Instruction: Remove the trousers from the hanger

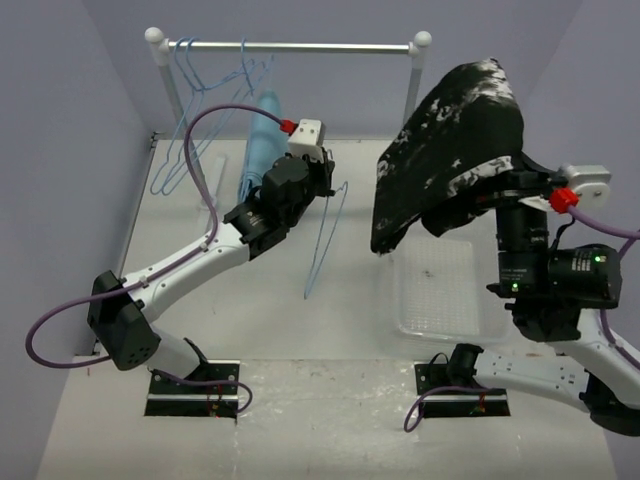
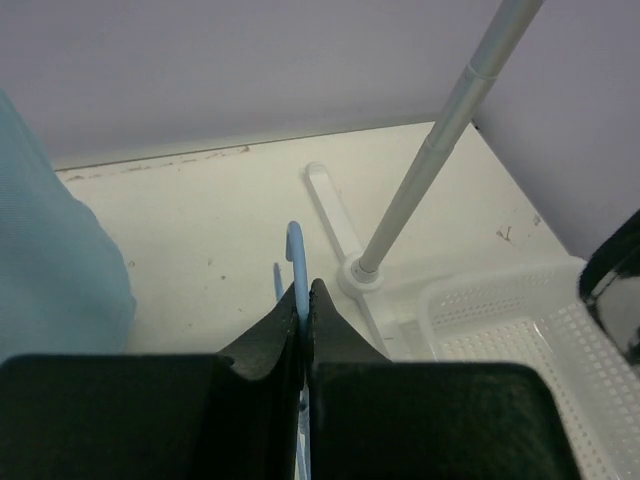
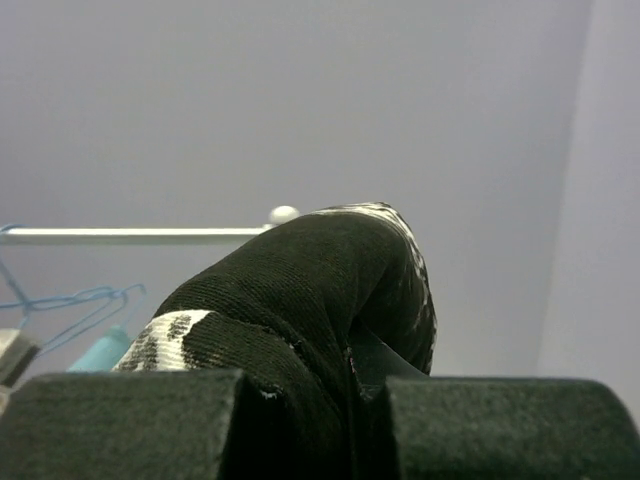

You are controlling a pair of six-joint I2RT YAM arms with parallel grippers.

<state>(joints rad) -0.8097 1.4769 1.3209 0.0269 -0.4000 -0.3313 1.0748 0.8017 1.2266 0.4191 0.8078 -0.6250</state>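
The black trousers (image 1: 455, 140) with white speckled patches hang bunched from my right gripper (image 1: 497, 182), held high above the basket. In the right wrist view the gripper (image 3: 365, 375) is shut on the trousers (image 3: 300, 290). My left gripper (image 1: 325, 178) is shut on the thin light-blue hanger (image 1: 325, 240), which dangles bare below it over the table's middle. In the left wrist view the gripper (image 2: 303, 292) pinches the hanger's wire (image 2: 294, 245). The trousers and the hanger are apart, with a gap between them.
A clothes rack (image 1: 290, 46) stands at the back with several blue hangers (image 1: 200, 100) and a light-blue cloth (image 1: 262, 140) on its left half. A clear perforated basket (image 1: 440, 295) lies on the table at the right, under the trousers. The rack's right pole (image 2: 440, 140) stands near the basket (image 2: 520, 320).
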